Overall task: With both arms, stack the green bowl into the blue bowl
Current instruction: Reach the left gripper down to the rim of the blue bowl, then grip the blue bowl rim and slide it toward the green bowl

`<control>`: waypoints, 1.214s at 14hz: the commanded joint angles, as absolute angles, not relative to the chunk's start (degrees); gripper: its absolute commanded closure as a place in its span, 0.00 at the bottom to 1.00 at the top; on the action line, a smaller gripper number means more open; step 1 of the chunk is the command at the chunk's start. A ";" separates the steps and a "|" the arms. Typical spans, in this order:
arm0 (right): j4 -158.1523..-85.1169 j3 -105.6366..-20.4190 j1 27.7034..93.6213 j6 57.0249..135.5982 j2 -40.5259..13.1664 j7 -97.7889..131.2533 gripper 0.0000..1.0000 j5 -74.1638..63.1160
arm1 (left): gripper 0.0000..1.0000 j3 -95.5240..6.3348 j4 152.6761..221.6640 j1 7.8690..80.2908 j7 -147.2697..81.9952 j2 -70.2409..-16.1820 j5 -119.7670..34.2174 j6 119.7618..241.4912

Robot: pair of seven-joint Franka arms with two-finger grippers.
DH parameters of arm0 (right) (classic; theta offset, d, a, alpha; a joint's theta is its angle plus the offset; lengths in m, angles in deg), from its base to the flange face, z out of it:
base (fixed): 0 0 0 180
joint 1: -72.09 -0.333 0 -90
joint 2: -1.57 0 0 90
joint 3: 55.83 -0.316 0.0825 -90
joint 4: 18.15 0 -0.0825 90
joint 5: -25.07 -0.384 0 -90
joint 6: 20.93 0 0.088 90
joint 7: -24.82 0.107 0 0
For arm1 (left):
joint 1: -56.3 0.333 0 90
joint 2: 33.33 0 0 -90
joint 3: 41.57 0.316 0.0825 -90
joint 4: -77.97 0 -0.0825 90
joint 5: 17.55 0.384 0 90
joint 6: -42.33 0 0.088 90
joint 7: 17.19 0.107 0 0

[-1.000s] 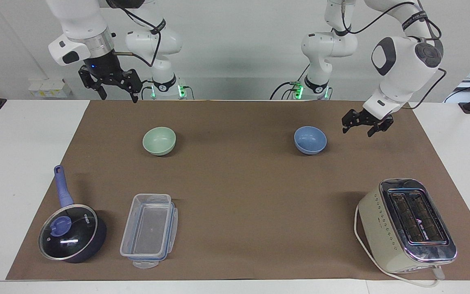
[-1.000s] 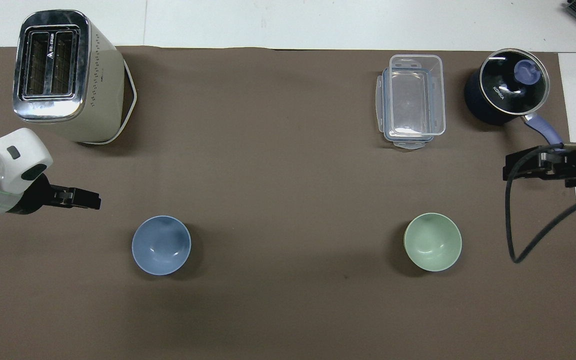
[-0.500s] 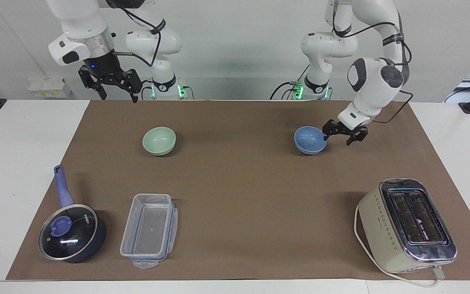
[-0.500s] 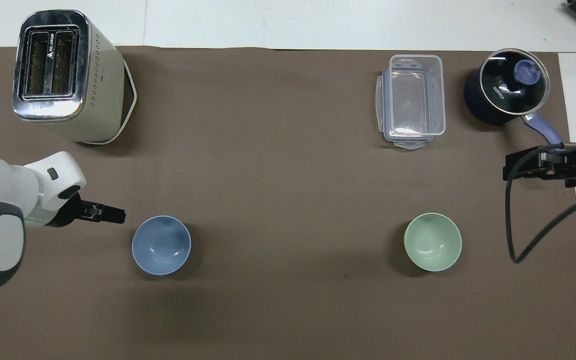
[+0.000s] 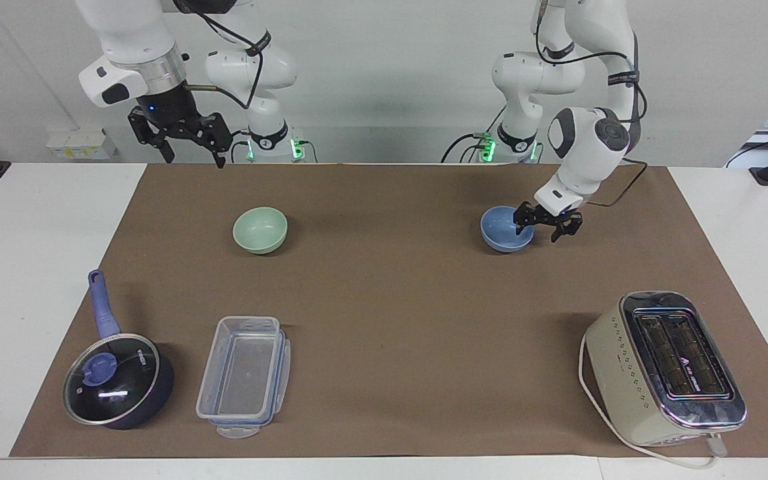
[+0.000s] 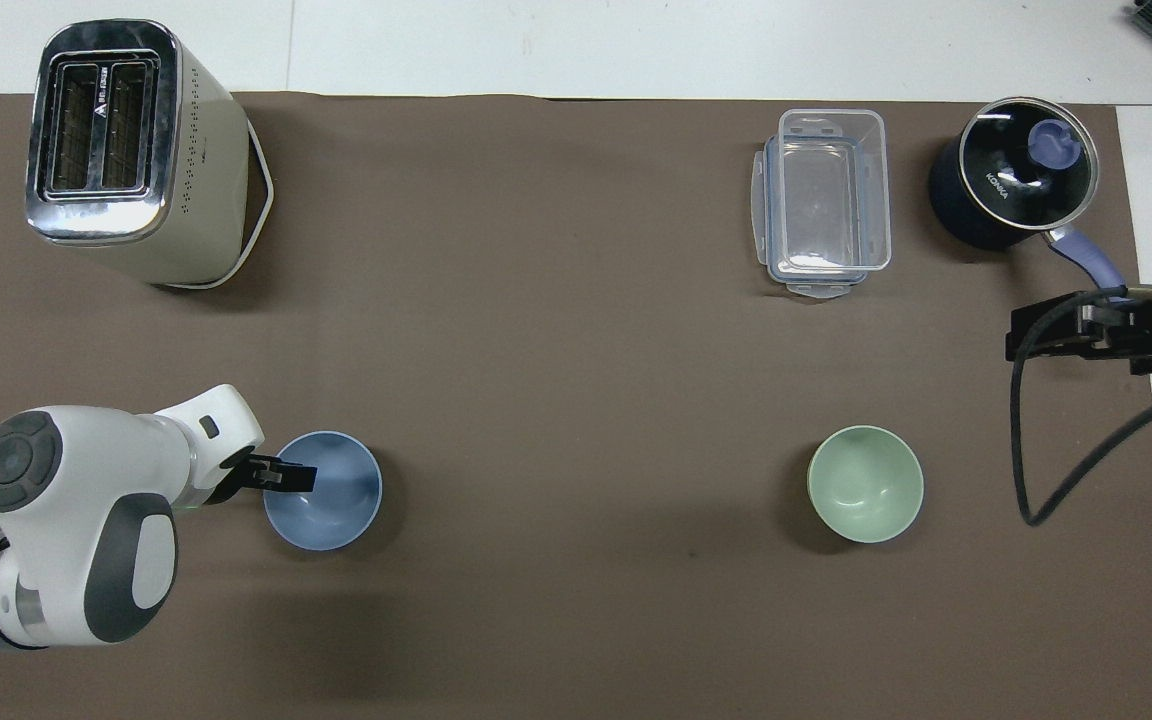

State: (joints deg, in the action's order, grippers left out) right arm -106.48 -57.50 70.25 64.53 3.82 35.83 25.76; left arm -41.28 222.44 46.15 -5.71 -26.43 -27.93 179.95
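Jaws straddle blue bowl (image 5: 505,230) rim (brown mat (image 5: 391,300) beneath).

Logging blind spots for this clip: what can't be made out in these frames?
- Whether the left hand touches the blue bowl: its fingers straddle the rim in the facing view, and the overhead view shows only overlap.
- The right hand: the overhead view's edge cuts most of it off.
- What the pan holds: its lid reflects light in both views.
- The green bowl sits untouched.
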 commanded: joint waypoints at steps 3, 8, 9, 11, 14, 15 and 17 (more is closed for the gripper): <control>-105.95 -57.41 70.68 64.23 3.86 34.57 0.00 25.51 | 1.00 -40.51 224.40 45.05 -5.50 -24.54 -28.89 179.97; -105.95 -57.41 70.68 64.23 3.86 34.66 0.00 25.51 | 1.00 -40.42 223.17 45.57 -5.50 -24.28 -28.89 178.75; -105.95 -57.41 70.77 64.23 3.86 34.58 0.00 25.51 | 1.00 -40.34 221.95 45.75 -5.50 -24.10 -28.89 176.74; -105.95 -57.41 70.77 64.23 3.86 34.66 0.00 25.51 | 1.00 -40.25 218.18 45.92 -5.59 -24.01 -28.89 171.29; -105.95 -57.41 70.68 64.23 3.86 34.66 0.00 25.51 | 1.00 -40.16 213.08 46.80 -6.82 -23.22 -28.89 165.14; -105.95 -57.41 70.68 64.23 3.86 34.66 0.00 25.51 | 1.00 -40.16 211.15 46.80 -7.69 -23.31 -28.89 163.11; -105.95 -57.41 70.68 64.23 3.86 34.58 0.00 25.59 | 1.00 -40.60 210.25 45.84 -10.67 -23.57 -28.89 163.17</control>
State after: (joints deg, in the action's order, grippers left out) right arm -106.48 -57.49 70.26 64.53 3.82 35.83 25.76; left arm -40.25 211.57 46.28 -8.14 -23.66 -28.11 164.78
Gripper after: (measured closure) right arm 0.000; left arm 0.956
